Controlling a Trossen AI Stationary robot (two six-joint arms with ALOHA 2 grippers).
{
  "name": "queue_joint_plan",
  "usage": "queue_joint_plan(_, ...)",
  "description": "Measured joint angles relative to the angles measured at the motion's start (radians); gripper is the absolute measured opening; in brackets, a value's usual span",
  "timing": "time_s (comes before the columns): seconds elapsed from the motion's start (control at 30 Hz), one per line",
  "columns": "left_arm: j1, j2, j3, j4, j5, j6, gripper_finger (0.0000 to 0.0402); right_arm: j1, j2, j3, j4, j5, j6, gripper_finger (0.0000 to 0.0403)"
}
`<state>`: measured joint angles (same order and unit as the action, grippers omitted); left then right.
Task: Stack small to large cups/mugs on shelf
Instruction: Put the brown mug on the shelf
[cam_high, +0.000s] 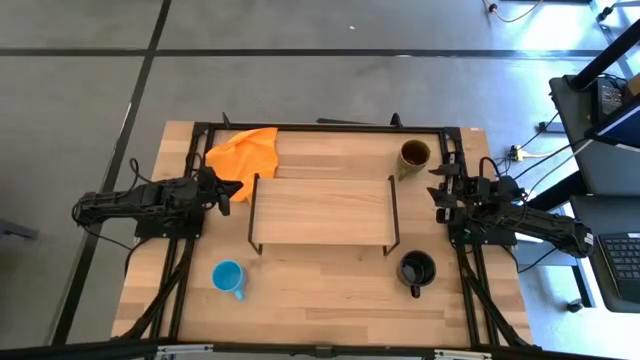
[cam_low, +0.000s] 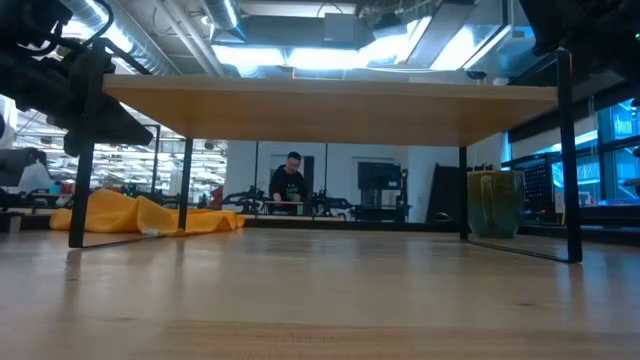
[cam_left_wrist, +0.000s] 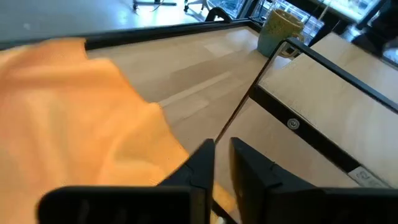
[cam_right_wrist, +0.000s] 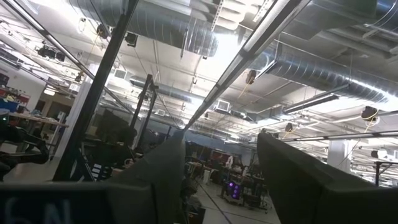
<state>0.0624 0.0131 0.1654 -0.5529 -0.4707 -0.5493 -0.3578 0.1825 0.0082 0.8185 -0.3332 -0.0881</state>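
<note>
Left end effector (cam_high: 236, 187) nearly clenched beside shelf (cam_high: 322, 211), right end effector (cam_high: 437, 192) released.

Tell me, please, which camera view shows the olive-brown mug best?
The left wrist view: the olive-brown mug shows side-on and well lit beyond the shelf. The high view shows mostly its rim and glossy inside from above; the low view shows it dim behind a shelf leg; the right wrist view misses it.
</note>
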Motion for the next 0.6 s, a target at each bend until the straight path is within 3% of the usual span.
queue_joint_plan(0.1,0.001,0.000,0.000,0.000,-0.119,0.227,0.0042,0.001,0.000,0.000,0.017,0.000,0.018,0.0202)
queue_joint_plan(0.2,0.000,0.000,0.000,0.000,-0.163,0.376,0.0042,0.001,0.001,0.000,0.101,0.000,0.055,0.0202)
queue_joint_plan(0.27,0.000,0.000,0.000,0.006,-0.171,0.406,0.0042,0.001,0.000,0.000,0.178,-0.002,0.061,0.0202)
queue_joint_plan(0.4,0.001,0.000,-0.004,0.051,-0.284,0.474,0.0042,0.001,0.000,0.000,0.283,0.000,0.031,0.0202)
queue_joint_plan(0.6,0.001,0.000,-0.004,0.056,-0.309,0.475,0.0042,0.002,0.000,0.000,0.285,0.000,-0.010,0.0202)
